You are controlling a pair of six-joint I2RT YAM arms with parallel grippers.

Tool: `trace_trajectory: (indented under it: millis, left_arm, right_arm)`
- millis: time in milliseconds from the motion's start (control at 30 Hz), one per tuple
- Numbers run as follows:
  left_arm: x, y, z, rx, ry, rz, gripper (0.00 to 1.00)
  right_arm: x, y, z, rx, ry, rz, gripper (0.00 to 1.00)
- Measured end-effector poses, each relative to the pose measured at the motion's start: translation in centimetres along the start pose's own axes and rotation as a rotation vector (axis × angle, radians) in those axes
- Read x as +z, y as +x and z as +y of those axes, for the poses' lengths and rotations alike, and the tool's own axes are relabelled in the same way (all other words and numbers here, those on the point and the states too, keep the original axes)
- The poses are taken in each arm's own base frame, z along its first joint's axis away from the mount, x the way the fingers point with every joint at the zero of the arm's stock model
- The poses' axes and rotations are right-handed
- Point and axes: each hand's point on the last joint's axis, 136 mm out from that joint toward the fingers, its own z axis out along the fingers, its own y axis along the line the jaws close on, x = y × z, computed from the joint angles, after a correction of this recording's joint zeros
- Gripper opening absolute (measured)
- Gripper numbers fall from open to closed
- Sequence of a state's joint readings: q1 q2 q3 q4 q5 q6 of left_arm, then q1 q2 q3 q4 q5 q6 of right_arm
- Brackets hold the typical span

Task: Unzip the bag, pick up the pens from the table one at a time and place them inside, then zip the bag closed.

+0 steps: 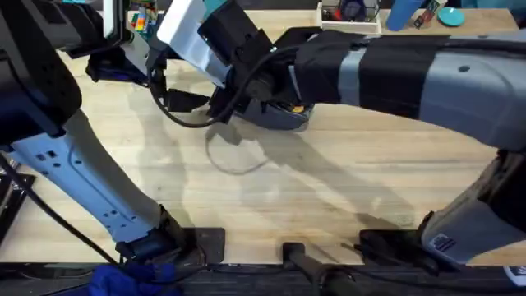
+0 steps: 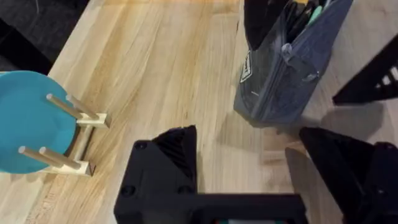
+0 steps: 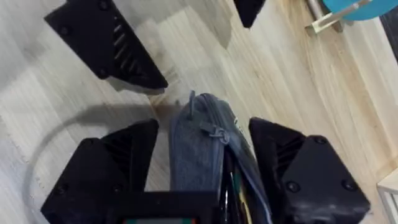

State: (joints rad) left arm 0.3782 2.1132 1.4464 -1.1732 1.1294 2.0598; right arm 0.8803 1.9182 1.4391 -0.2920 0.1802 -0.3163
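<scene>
the right gripper (image 3: 202, 168), nearest, straddles the bag (image 3: 202, 140) mid-table (image 1: 329, 181). the left gripper (image 2: 245, 155) gapes beside it, empty. a teal disc (image 2: 28, 121) on a wooden stand (image 2: 81, 140) sits well apart.

Grey arms, black jaws, black cables

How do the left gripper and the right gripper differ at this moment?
The left gripper holds nothing; its open fingers stand over bare table, short of the bag. The right gripper has the bag between its fingers, one on each side. Both have black fingers and sit close to the bag.
</scene>
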Motion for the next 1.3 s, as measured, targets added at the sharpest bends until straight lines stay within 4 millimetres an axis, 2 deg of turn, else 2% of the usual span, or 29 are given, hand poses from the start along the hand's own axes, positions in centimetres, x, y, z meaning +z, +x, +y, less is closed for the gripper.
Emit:
trace_trajectory:
  millis: [200, 300, 500, 600, 633, 1300]
  left_arm:
    - [0.00, 0.00, 0.00, 0.000, 0.000, 0.000, 0.995]
    - [0.00, 0.00, 0.00, 0.000, 0.000, 0.000, 0.995]
    - [0.00, 0.00, 0.00, 0.000, 0.000, 0.000, 0.996]
    - [0.00, 0.00, 0.00, 0.000, 0.000, 0.000, 0.995]
    - [0.00, 0.00, 0.00, 0.000, 0.000, 0.000, 0.995]
    - [0.00, 0.03, 0.06, 0.004, -0.002, 0.001, 0.996]
  right_arm:
    - [0.01, 0.03, -0.12, -0.001, 0.002, 0.000, 0.795]
    - [0.01, 0.03, -0.12, -0.001, 0.002, 0.000, 0.698]
    - [0.02, 0.03, -0.20, -0.004, 0.006, 0.001, 0.380]
    - [0.02, 0.04, -0.43, -0.006, 0.014, 0.001, 0.097]
    - [0.02, 0.02, -0.55, -0.001, 0.017, 0.000, 0.051]
    - [0.33, -0.54, -0.81, 0.004, 0.030, -0.025, 0.031]
